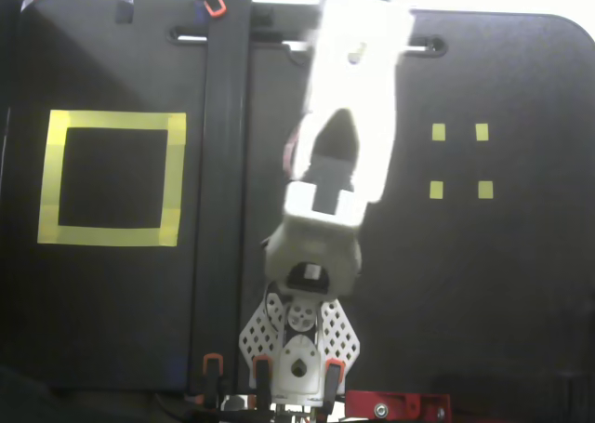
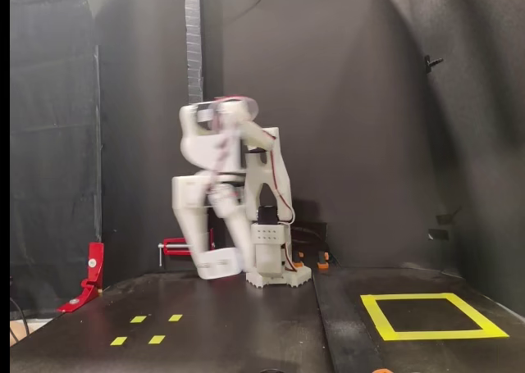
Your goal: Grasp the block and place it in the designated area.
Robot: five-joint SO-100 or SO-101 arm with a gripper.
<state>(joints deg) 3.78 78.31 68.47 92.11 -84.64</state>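
Here we found the arm (image 1: 339, 153) reaching straight out from its base (image 1: 297, 349) in a fixed view from above, its far end washed out by glare at the top edge; in a fixed view from the front the gripper (image 2: 217, 264) hung blurred, low above the black table (image 2: 230, 324), just in front of the base. We could not make out the block in either picture; whether it sat between the jaws we could not tell, nor whether the jaws were apart or together. The designated area (image 1: 112, 178) lay well apart from the gripper, at the left from above and at the right (image 2: 430, 316) from the front; four small yellow squares (image 1: 459, 160) lay on the other side.
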